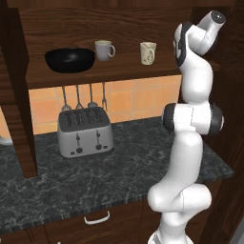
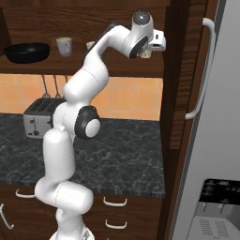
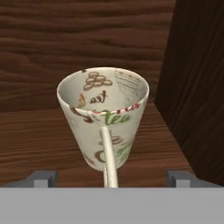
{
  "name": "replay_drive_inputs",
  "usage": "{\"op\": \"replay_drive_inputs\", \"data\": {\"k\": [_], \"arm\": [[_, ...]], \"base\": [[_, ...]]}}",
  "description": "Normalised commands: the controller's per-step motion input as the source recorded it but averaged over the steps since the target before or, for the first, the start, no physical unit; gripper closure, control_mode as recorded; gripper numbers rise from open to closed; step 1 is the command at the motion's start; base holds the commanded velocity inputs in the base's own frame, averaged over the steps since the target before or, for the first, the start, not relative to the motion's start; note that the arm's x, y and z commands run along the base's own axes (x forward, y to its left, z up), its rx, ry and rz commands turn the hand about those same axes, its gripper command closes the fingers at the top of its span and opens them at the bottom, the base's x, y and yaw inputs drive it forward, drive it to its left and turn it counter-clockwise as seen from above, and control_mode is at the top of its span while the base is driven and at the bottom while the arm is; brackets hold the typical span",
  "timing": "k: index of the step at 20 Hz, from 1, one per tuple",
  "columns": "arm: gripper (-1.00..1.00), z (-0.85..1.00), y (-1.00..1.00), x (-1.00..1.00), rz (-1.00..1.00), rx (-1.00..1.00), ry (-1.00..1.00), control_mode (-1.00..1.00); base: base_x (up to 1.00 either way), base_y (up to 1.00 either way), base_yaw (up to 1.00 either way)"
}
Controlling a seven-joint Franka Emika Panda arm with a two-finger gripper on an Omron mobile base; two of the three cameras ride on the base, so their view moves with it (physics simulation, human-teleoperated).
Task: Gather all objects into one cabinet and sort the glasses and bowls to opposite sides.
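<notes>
On the dark wood cabinet shelf (image 1: 95, 76) stand a wide black bowl (image 1: 70, 59) at the left, a pale grey mug (image 1: 104, 50) beside it, and a cream cup (image 1: 147, 52) further right. A second cream cup (image 3: 103, 118), printed with faint tea motifs, stands upright at the shelf's right end by the cabinet's side wall (image 3: 197, 87). My gripper (image 3: 111, 177) is open, with one fingertip on each side of this cup's base and not touching it. From the right base view, the hand (image 2: 157, 44) is up at the shelf beside that cup (image 2: 146, 53).
A silver toaster (image 1: 85, 132) sits on the dark marble counter (image 1: 124, 167) under the shelf, with utensils (image 1: 83, 97) hanging on the tiled wall behind. To the right is a grey fridge (image 2: 220, 154) with a long white curved handle (image 2: 205, 70). Drawers (image 2: 115, 202) lie below the counter.
</notes>
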Motion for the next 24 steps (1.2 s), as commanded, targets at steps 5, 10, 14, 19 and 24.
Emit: {"op": "replay_drive_inputs", "data": {"k": [5, 10, 14, 19, 24], "arm": [[-1.00, -0.39, 0.24, -0.84, -0.01, 0.00, -0.06, -1.00], [-1.00, -0.81, 0.85, -0.51, -0.11, -0.08, -0.20, -1.00], [-1.00, -0.92, 1.00, -0.15, -0.14, -0.19, -0.25, -1.00], [-1.00, 0.02, 0.19, -0.65, -0.13, -0.11, -0.18, -1.00], [-1.00, 0.66, 0.00, -0.78, -0.05, 0.02, 0.00, -1.00]], "base": [[0.00, 0.00, 0.00], [0.00, 0.00, 0.00], [0.00, 0.00, 0.00], [0.00, 0.00, 0.00], [0.00, 0.00, 0.00]]}}
